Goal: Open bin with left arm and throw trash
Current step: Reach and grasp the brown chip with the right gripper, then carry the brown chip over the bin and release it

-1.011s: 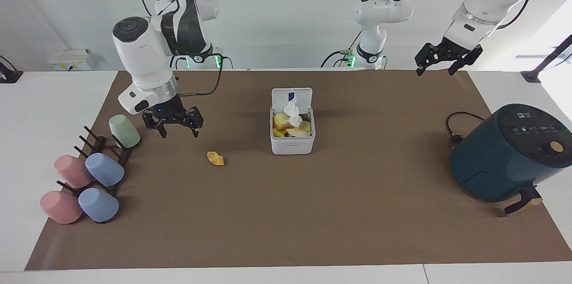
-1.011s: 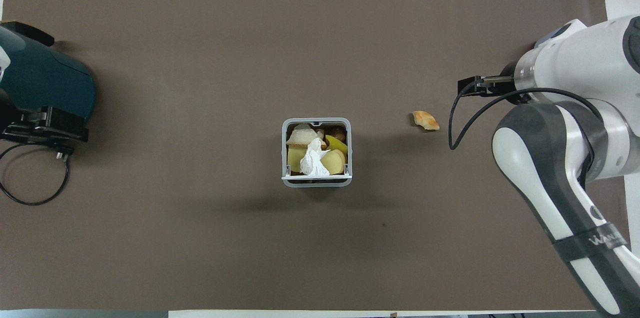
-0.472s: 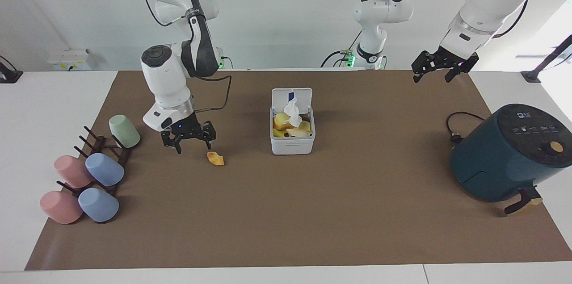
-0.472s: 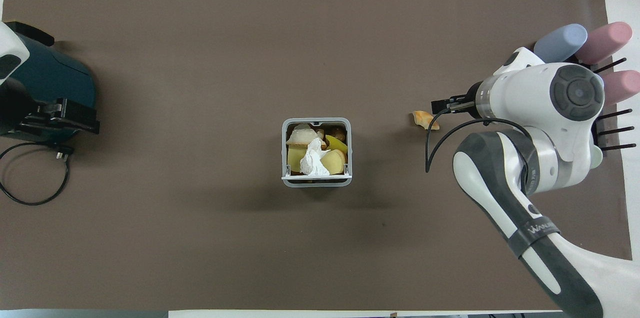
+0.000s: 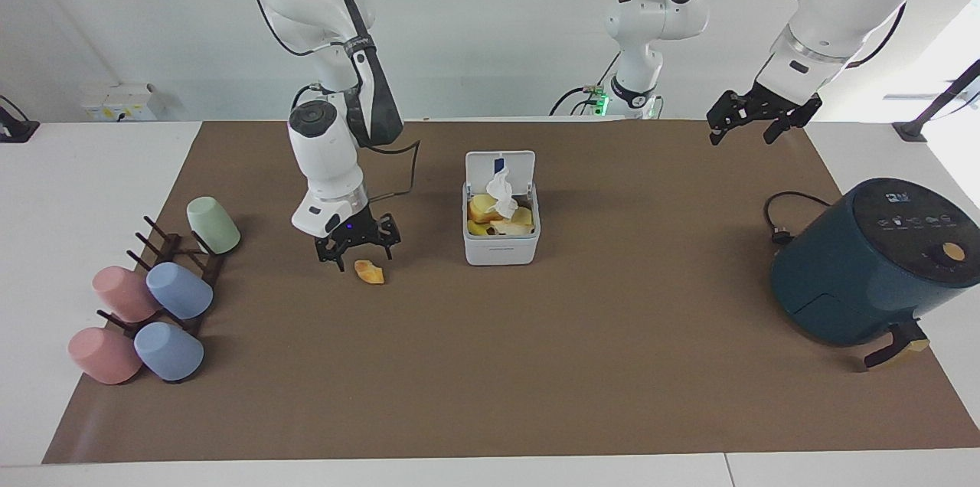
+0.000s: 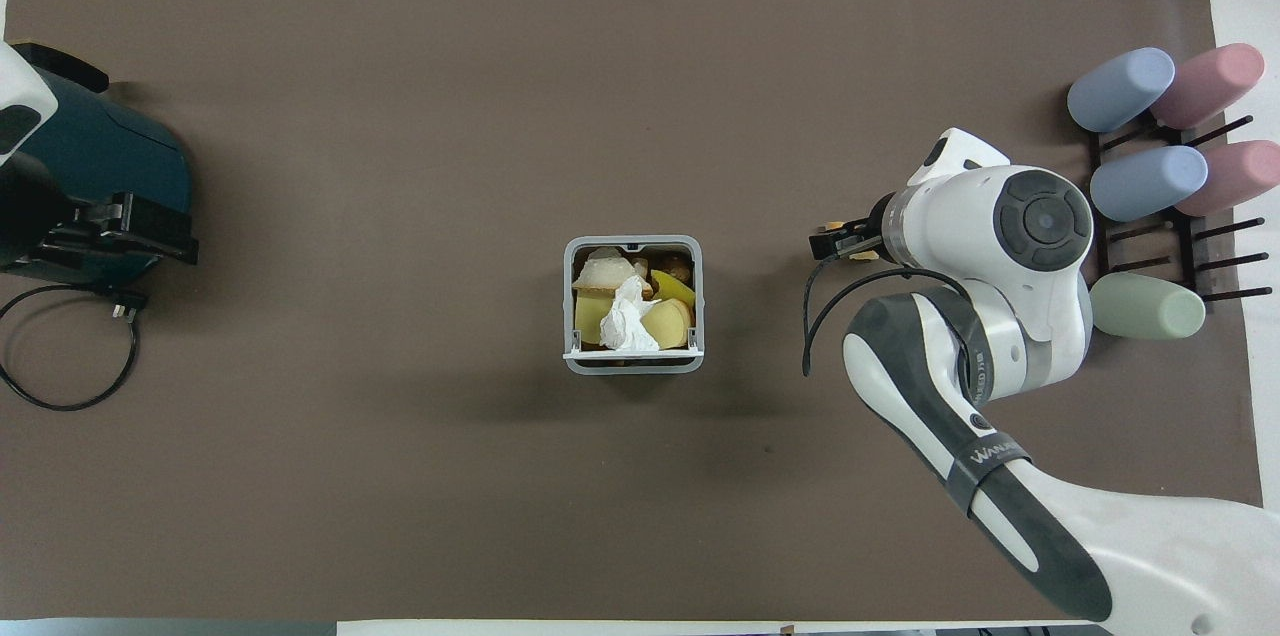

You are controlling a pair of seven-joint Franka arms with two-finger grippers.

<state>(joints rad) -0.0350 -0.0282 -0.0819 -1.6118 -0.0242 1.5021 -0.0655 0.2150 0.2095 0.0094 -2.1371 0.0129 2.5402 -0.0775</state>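
The last orange scrap (image 5: 369, 271) lies on the mat at about nine o'clock from the open bin (image 5: 501, 240) – toward our right arm's end. Our right gripper (image 5: 358, 251) hangs wide open right above it – our left gripper (image 5: 752, 122) waits open by the air fryer (image 5: 865, 265)

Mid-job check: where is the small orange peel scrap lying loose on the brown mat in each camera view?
Facing view: the small orange peel scrap lies on the mat just below the open right gripper.
Overhead view: only a sliver of it shows, mostly covered by that gripper.
Shared landmark: the open pale grey square bin, beside it toward the right arm's end.
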